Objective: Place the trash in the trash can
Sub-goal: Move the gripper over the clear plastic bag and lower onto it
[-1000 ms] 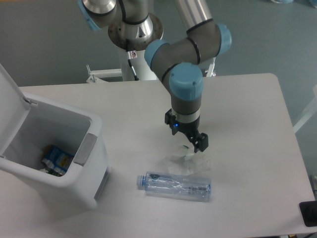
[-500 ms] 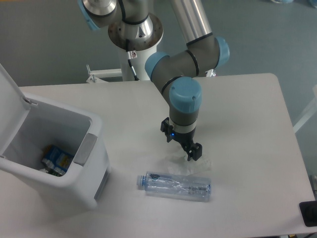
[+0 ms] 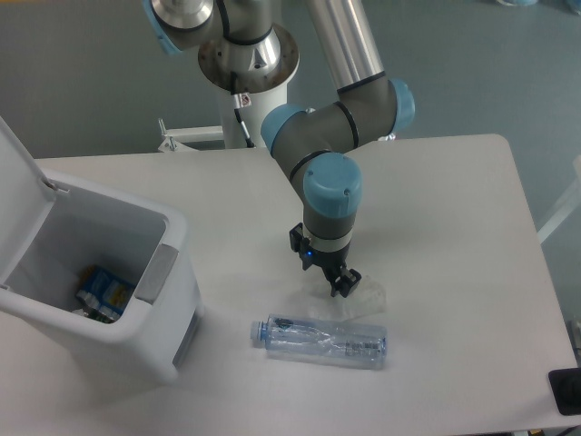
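**UR5e arm lowered over wrapper, table centre**

Arm: bent sharply at the elbow, wrist pointing straight down, blue-capped joint above the tool. Gripper (image 3: pixel 338 282): dark fingers down at the tabletop, right at the crumpled translucent wrapper (image 3: pixel 349 298); whether they are spread or pinching it, I cannot tell from here.

Clear plastic bottle (image 3: pixel 320 340): lying on its side just in front of the gripper, bluish cap toward the bin, close to the wrapper.

Trash can (image 3: pixel 168 272): white, lid (image 3: pixel 16 177) hinged open, well to the gripper's right; coloured packets already inside.

Table (image 3: pixel 445 209): bare surface to the gripper's left and behind it, up to the rounded far corner.
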